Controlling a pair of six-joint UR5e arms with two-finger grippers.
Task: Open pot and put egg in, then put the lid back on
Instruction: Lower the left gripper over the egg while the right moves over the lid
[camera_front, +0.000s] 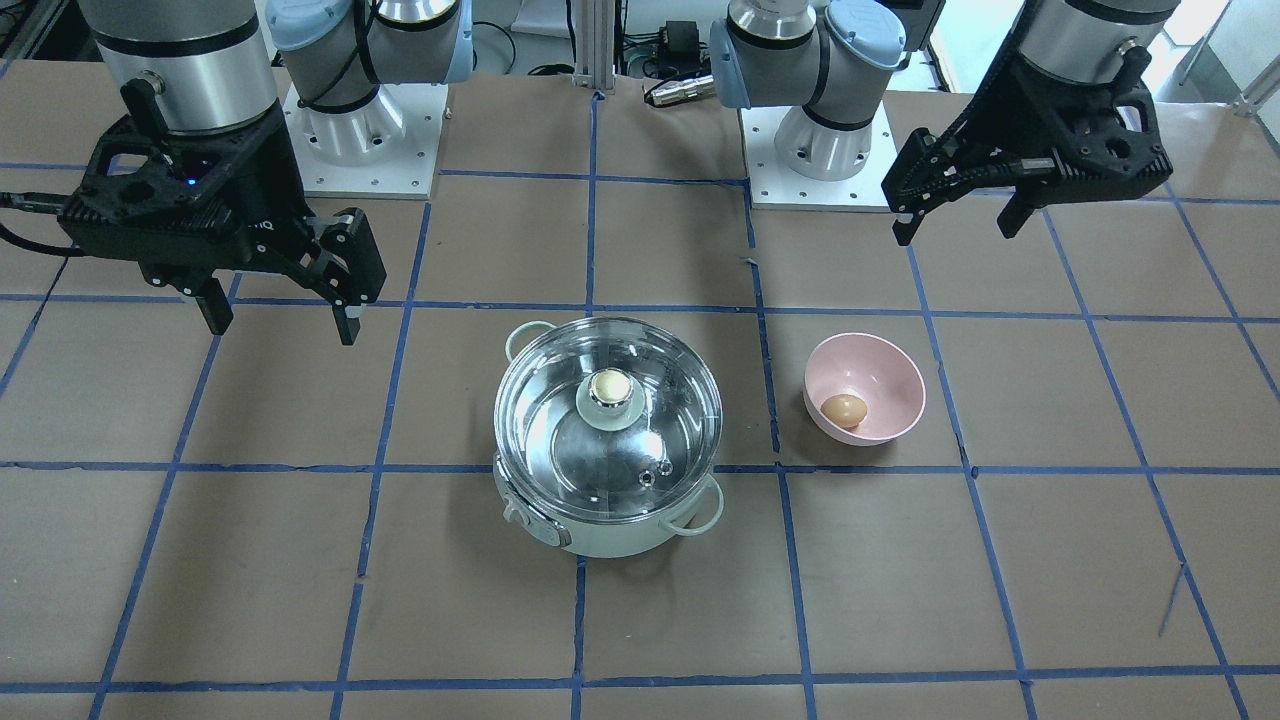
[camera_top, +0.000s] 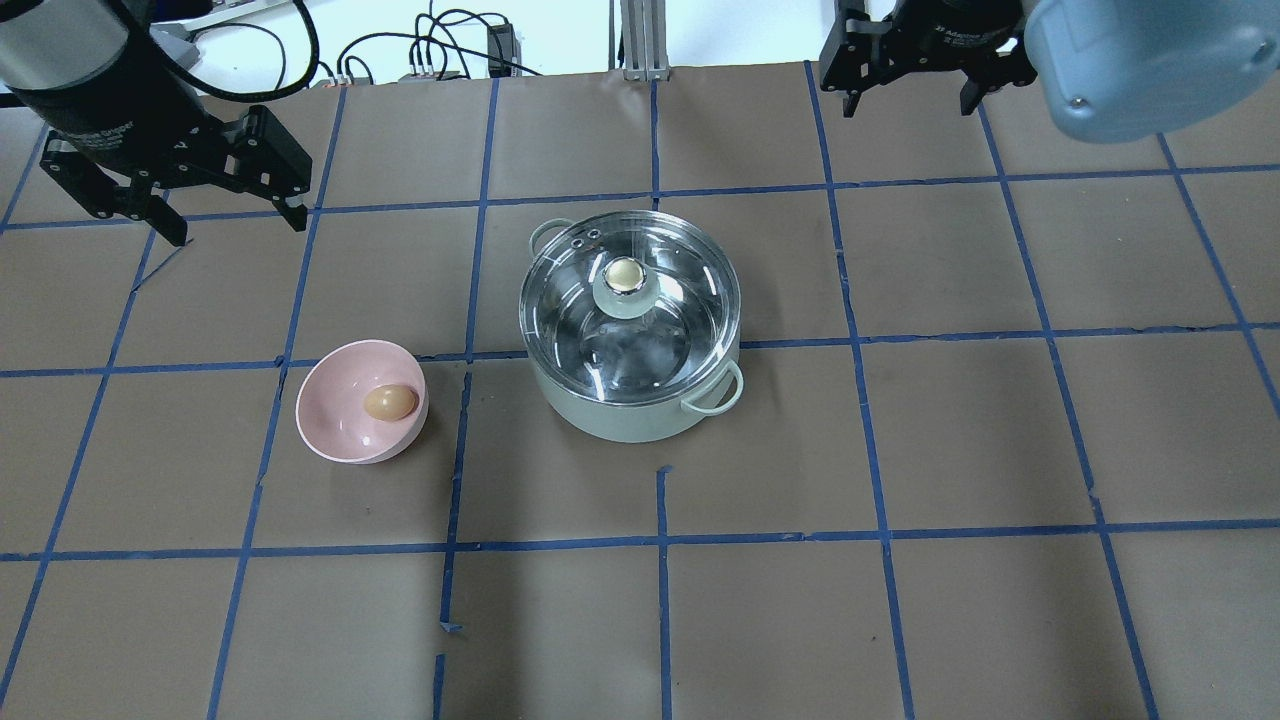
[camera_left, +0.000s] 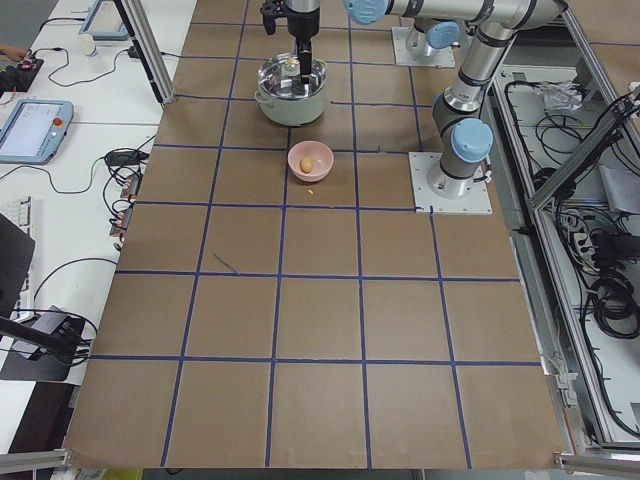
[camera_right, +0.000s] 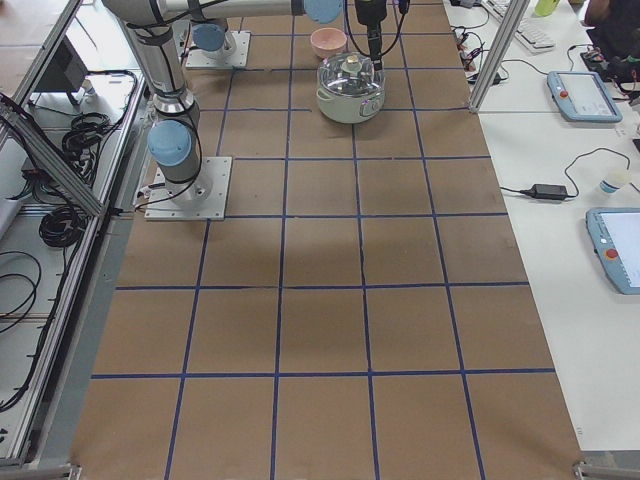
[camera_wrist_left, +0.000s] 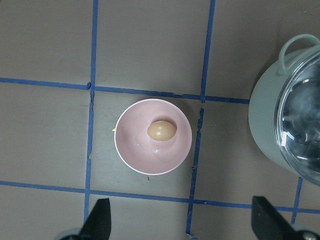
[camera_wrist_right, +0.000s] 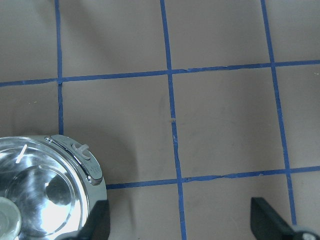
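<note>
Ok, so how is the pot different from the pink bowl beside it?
The pot is mint green and bigger; the bowl is pink and smaller. The pot is closed by a glass lid; the bowl is open on top. The bowl holds the egg; the pot looks empty through the glass. Both are round and stand on the table, untouched.

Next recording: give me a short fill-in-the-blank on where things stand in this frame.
1. The lid rests ____ the pot.
2. The egg lies in the ____ bowl.
3. The left gripper and the right gripper are both ____, holding nothing.
Missing words: on; pink; open.
</note>
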